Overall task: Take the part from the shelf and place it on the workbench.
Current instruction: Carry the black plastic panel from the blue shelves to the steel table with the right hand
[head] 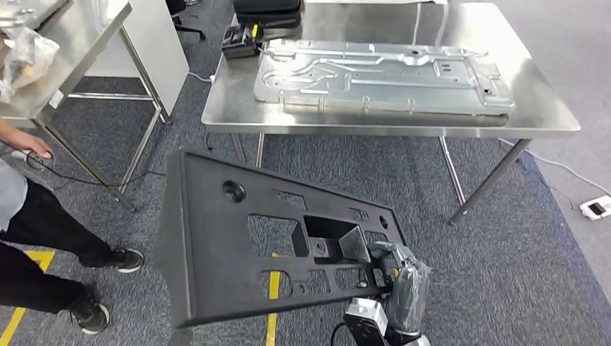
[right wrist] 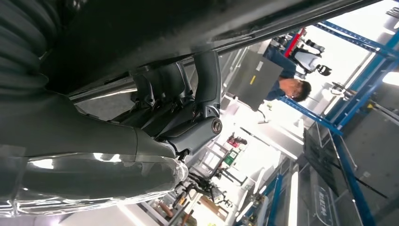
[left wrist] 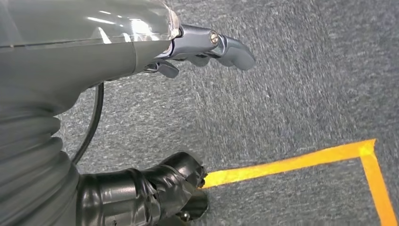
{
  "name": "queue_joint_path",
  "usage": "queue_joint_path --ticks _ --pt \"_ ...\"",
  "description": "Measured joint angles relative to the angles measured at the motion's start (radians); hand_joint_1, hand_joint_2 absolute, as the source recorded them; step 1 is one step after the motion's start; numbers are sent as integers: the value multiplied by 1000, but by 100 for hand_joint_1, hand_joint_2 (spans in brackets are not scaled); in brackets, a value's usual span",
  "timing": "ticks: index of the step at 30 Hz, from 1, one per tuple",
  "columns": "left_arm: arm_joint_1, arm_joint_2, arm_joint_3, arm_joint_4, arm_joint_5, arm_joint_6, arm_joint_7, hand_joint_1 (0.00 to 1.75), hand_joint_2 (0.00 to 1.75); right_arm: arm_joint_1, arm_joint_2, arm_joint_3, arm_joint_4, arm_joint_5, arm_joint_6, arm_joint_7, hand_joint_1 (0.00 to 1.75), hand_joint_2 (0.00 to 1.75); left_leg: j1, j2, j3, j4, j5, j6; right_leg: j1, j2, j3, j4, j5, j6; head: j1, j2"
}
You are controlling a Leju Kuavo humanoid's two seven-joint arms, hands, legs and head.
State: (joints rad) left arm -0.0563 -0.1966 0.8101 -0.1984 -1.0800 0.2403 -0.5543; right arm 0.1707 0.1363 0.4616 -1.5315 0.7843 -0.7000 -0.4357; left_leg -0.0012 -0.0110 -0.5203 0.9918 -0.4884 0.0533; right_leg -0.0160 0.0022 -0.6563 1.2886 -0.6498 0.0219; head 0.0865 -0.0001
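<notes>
The part [head: 216, 245] is a large black plastic panel with several cut-outs, held tilted in the air over the carpet, short of the workbench. My right hand [head: 403, 277] grips its lower right edge from beneath. In the right wrist view the fingers [right wrist: 183, 108] wrap around the edge of the dark panel [right wrist: 141, 28]. My left hand [left wrist: 207, 47] hangs above the grey carpet with nothing in it, fingers apart. The steel workbench [head: 238, 108] stands ahead, beyond the panel.
A large stamped metal plate [head: 382, 76] covers most of the workbench, with a black device [head: 240, 42] at its far left corner. A person [head: 32, 216] stands at the left by another steel table [head: 72, 50]. Yellow tape [left wrist: 301, 162] marks the floor. A power strip [head: 596, 209] lies at the right.
</notes>
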Motion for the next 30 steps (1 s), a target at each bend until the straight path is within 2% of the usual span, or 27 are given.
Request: queue_joint_path --ticks 1,2,4,5,6,7,9,10,12,14,15,16,17,18,19,20,21,22,23,24,26,27,29,30 --pt "1 0 0 0 -1 0 0 0 175 1 0 0 1 0 0 0 175 175 1 -1 14 0 -12 -2 0 0 -17 -10 5 2 0 0" --pt "2 -1 0 0 -2 0 0 0 175 1 0 0 1 0 0 0 175 175 3 -1 32 0 -25 -6 -1 -1 -19 -50 33 3 0 0" --pt "3 -2 0 0 -3 0 0 0 175 1 0 0 2 0 0 -2 175 175 4 -2 64 3 -54 -15 0 -3 -6 -161 143 -1 0 0" --pt "2 -3 0 0 -4 0 0 0 175 1 -1 0 3 0 0 -4 175 175 4 -2 71 4 -65 -21 3 -3 0 -199 186 -7 0 0" --pt "1 -3 1 0 -4 0 0 0 175 2 -1 0 4 0 0 -5 175 175 3 -2 75 3 -74 -27 5 -3 2 -218 213 -16 -1 0" --pt "-1 -3 1 0 -4 1 0 0 175 3 -1 0 5 -1 0 -6 175 175 2 -2 79 3 -77 -33 8 -2 3 -220 213 -26 -2 0" --pt "-2 -3 1 0 -5 4 -3 0 175 4 0 -1 4 -1 0 -7 175 175 3 -1 77 17 -73 -41 6 1 17 -231 207 -42 -3 0" --pt "-3 -3 2 0 -5 7 -5 0 175 4 0 -1 4 -1 0 -8 175 175 3 1 66 49 -68 -45 5 1 30 -238 201 -49 -4 0" --pt "-5 -3 2 0 -6 12 -9 0 175 3 1 -1 4 -1 0 -10 175 175 7 3 -2 162 -80 -54 1 -1 59 -251 187 -58 -6 0" --pt "-4 -3 2 0 -6 14 -11 0 175 4 1 -1 4 -1 0 -11 175 175 11 4 -89 272 -131 -64 1 -1 83 -256 170 -60 -7 0" --pt "-3 -3 2 0 -6 14 -11 0 175 5 1 -1 4 -1 0 -11 175 175 13 4 -121 296 -154 -67 1 1 95 -256 160 -60 -7 0" --pt "-2 -3 2 0 -6 14 -11 0 175 5 1 -1 4 -1 0 -11 175 175 14 4 -139 291 -160 -69 1 3 110 -256 149 -59 -7 0" --pt "-1 -3 2 0 -6 14 -10 0 175 6 1 -2 4 -1 0 -11 175 175 15 4 -145 257 -140 -67 1 5 127 -256 137 -57 -7 0" --pt "-1 -3 3 0 -7 14 -10 0 175 6 1 -2 4 -1 0 -11 175 175 15 4 -140 201 -93 -64 1 7 145 -256 124 -54 -7 0" --pt "0 -3 3 0 -7 14 -9 0 175 6 1 -3 4 -1 0 -12 175 175 14 4 -132 141 -29 -60 1 7 164 -254 111 -50 -6 0" --pt "1 -3 3 0 -8 14 -8 0 175 6 1 -4 4 -1 0 -12 175 175 10 5 -123 95 16 -56 1 8 178 -253 97 -45 -7 0" --pt "1 -3 4 1 -8 14 -6 0 175 6 1 -4 4 -1 0 -13 175 175 7 6 -117 71 48 -50 2 9 188 -251 84 -38 -8 0" --pt "2 -3 4 1 -9 14 -4 0 175 6 1 -5 4 -2 0 -14 175 175 3 7 -113 66 56 -45 3 10 195 -251 74 -32 -8 0" --pt "2 -3 5 1 -9 14 -2 0 175 6 1 -5 4 -2 0 -15 175 175 1 6 -110 69 47 -39 4 10 199 -253 65 -25 -9 0" --pt "1 -4 5 1 -10 14 -1 0 175 6 1 -6 2 -2 0 -16 175 175 2 6 -104 66 50 -34 3 9 203 -253 57 -19 -10 0" --pt "-3 -5 5 1 -10 14 0 0 175 5 1 -6 -2 -3 -1 -17 175 175 5 5 -93 54 46 -22 4 5 192 -222 35 -11 -10 0" --pt "-6 -6 5 1 -10 14 0 0 175 5 1 -6 -3 -3 -1 -17 175 175 6 5 -87 49 43 -16 4 4 165 -173 12 -8 -10 0" --pt "-7 -6 5 1 -10 14 0 0 175 6 1 -7 -4 -3 -1 -18 175 175 3 5 -77 46 32 -6 4 3 76 -34 -34 -4 -9 0" --pt "-6 -6 5 1 -10 14 0 0 175 8 1 -8 -4 -3 -1 -17 175 175 1 5 -71 47 25 -4 4 3 33 19 -38 -4 -9 0"
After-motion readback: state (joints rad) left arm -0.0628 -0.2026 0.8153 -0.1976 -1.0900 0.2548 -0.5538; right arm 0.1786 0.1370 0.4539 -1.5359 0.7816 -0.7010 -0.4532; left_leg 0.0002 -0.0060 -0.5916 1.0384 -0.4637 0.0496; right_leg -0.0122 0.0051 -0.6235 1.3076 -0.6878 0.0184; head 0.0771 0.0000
